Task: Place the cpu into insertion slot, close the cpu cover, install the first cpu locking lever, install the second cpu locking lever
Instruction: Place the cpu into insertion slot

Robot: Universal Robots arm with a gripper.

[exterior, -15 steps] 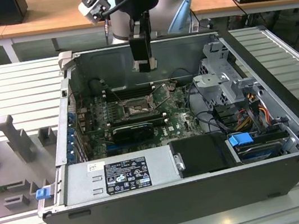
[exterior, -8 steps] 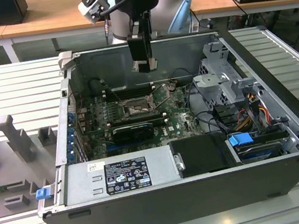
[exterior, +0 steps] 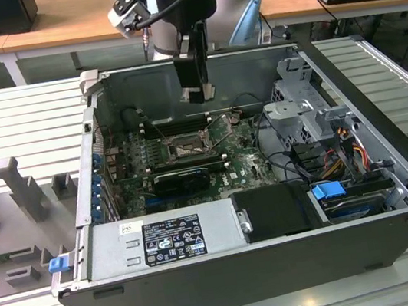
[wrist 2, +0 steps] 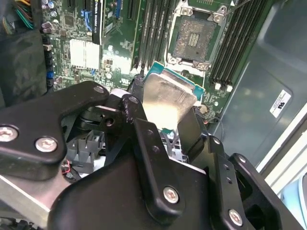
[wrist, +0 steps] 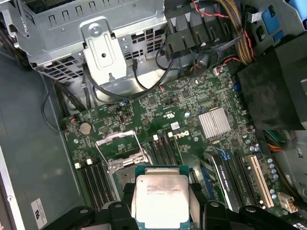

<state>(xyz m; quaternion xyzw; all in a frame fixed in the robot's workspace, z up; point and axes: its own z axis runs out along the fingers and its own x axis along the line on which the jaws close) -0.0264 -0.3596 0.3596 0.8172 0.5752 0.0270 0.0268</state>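
Note:
My gripper (exterior: 198,84) hangs inside the open computer case, above the motherboard. It is shut on the cpu (wrist: 160,199), a flat silver-grey square chip with a green edge, gripped by two opposite sides between the black fingers (wrist 2: 144,129). The cpu (wrist 2: 169,98) is held above the board, apart from the insertion slot (wrist 2: 194,40). That slot is a dark contact field in a silvery rim, and it lies bare. In the exterior view the insertion slot (exterior: 188,148) sits below and slightly to the left of the gripper. The cpu cover (wrist: 120,147), a thin silvery frame, stands swung up off the slot.
Long black memory slots (wrist 2: 151,33) flank the socket. A silver drive cage (wrist: 103,43) and bundled cables (wrist: 211,33) rise beside the board. A finned chipset heatsink (wrist: 214,122), the power supply (exterior: 167,240) and the grey case walls (exterior: 252,64) bound the space.

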